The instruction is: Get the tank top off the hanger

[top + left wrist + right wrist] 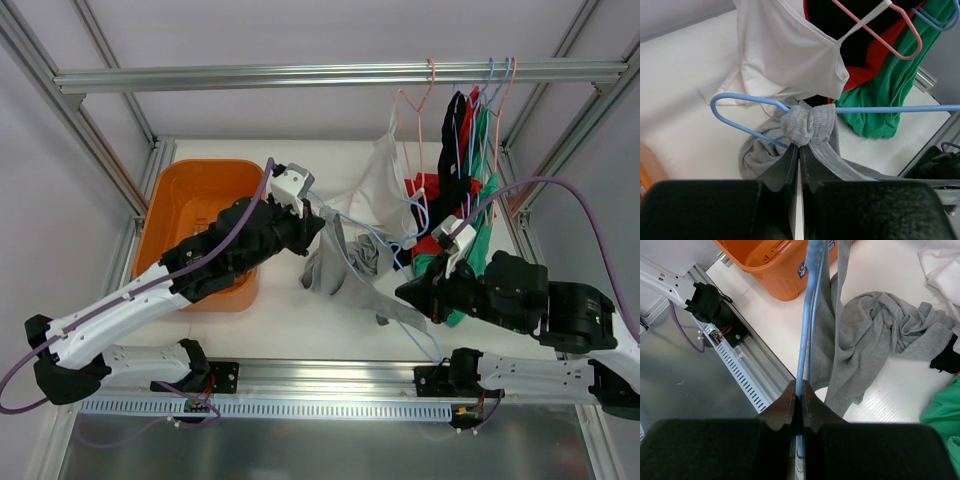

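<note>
Two end effectors share the work: the left end effector point(799, 150) is clenched on a bunched wad of the grey tank top point(807, 124), right where its strap wraps the blue hanger point(890, 107), and the right end effector point(800, 390) is pinched shut on the hanger's wire. The rest of the tank top lies crumpled on the table point(685, 75), between the orange bin point(195, 200) and the other garments hanging from the rail, so it is not yet free. To do this well, I'd say the right side should brace the hanger while the left draws the strap along the wire toward the rounded shoulder end and off it, not straight down against the bar. From here I can't quite tell whether the second strap is already off, and a snagged one would drag the hanger along.
</note>
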